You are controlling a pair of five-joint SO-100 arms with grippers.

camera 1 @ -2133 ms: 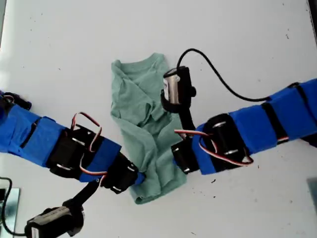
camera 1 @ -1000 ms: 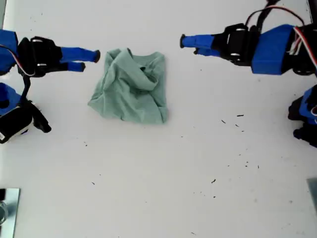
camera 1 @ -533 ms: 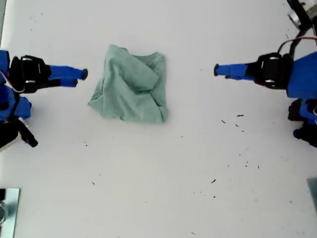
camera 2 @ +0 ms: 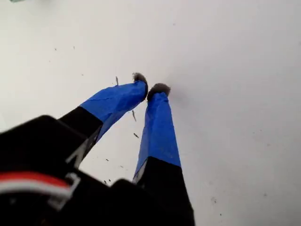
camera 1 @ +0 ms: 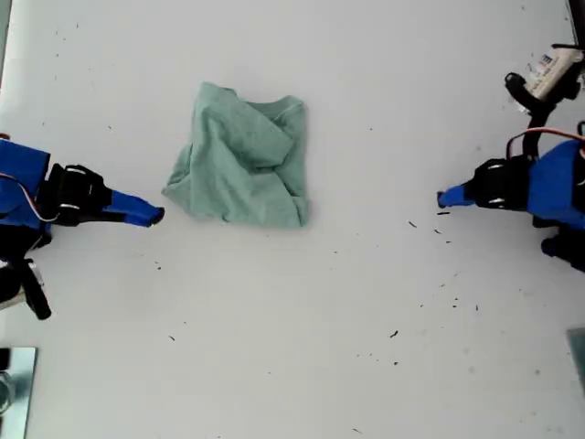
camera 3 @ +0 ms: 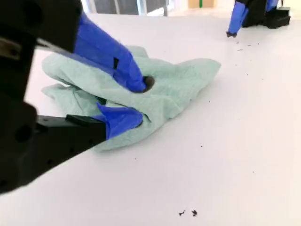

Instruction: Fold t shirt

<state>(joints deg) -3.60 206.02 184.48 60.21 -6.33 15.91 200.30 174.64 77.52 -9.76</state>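
Note:
The pale green t shirt [camera 1: 242, 165] lies as a rumpled, roughly square bundle on the white table [camera 1: 302, 347], above the middle of the exterior view. My second gripper [camera 1: 155, 216] is at the exterior view's left, just short of the shirt's lower left edge. In the second wrist view its jaws [camera 3: 138, 101] stand open with the t shirt [camera 3: 178, 89] behind them and nothing between them. My first gripper [camera 1: 441, 198] is at the exterior view's right, far from the shirt. Its blue-taped tips [camera 2: 149, 84] nearly touch above bare table, shut on nothing.
Small dark specks [camera 1: 443, 213] dot the table near my first gripper. A wrist camera [camera 1: 548, 73] sits at the exterior view's upper right. A metallic object [camera 1: 14, 384] shows at the exterior view's lower left corner. My first gripper [camera 3: 230, 33] shows far off in the second wrist view.
Both arms were over the longer, spread shirt; they have let go and drawn back to the sides, then moved down the exterior view. The shirt now lies as a smaller bundle.

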